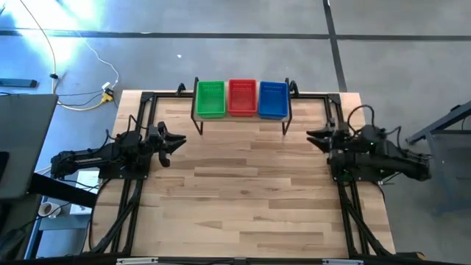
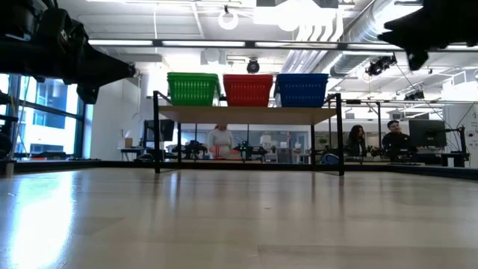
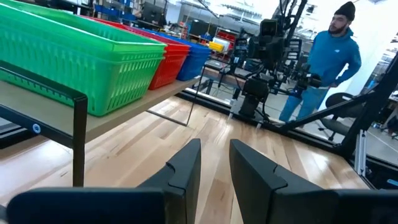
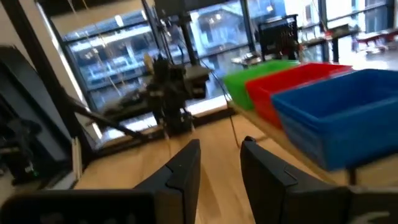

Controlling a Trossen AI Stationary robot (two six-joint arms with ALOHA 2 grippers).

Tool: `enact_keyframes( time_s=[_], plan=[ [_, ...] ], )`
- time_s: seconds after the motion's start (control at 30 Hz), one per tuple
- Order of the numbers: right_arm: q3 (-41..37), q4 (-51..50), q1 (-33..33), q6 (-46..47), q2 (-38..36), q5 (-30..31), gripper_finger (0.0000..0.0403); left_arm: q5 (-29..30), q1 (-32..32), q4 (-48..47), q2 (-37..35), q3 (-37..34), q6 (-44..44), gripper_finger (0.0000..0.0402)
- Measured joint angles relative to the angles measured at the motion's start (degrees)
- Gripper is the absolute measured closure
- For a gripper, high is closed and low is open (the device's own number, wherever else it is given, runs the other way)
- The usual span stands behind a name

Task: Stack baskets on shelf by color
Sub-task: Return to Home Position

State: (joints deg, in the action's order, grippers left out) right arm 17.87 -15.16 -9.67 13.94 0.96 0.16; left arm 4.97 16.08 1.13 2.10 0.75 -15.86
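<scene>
- Two grippers hang over the table [image 1: 243,199], well apart from each other: the left gripper [image 1: 175,140] by the left frame rail and the right gripper [image 1: 315,135] by the right one.
- Each has its fingers a little parted with nothing between them, as both wrist views show. Both sit clear of the shelf, which I take to be arms parking themselves once the job is over.
- I see no loose basket on the wood between them, so nothing seems to block either arm folding to rest.
- Farther back, the shelf [image 2: 246,114] stands on black legs at the table's far edge.
- On it, side by side, are the green baskets [image 1: 210,99] at the left, the red baskets [image 1: 242,97] in the middle and the blue baskets [image 1: 273,99] at the right.
- There is one colour to each place, so the sorting looks done. How many are nested in each pile cannot be counted.
- Off the table's far left corner, cables [image 1: 81,81] trail across the floor.
- Beyond the table, a person [image 3: 329,56] in a blue hooded top stands past the right arm's base.
- Deeper in the room, seated people [image 2: 392,138] work at desks, well away from both arms.
</scene>
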Motion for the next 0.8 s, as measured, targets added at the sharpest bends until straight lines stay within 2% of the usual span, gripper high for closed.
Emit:
enact_keyframes(
  time_s=[0.4, 0.8],
  plan=[
    [-17.3, 18.6, 0.0, 6.3, -0.9, -3.8, 0.0302, 0.6, 0.0, 0.1, 0.0, 0.0, 0.0, 0.0326],
    [-17.3, 16.4, 0.0, 10.1, -0.2, -2.8, 0.0302, 0.6, 0.0, 0.1, 0.0, 0.0, 0.0, 0.0326]
  ],
)
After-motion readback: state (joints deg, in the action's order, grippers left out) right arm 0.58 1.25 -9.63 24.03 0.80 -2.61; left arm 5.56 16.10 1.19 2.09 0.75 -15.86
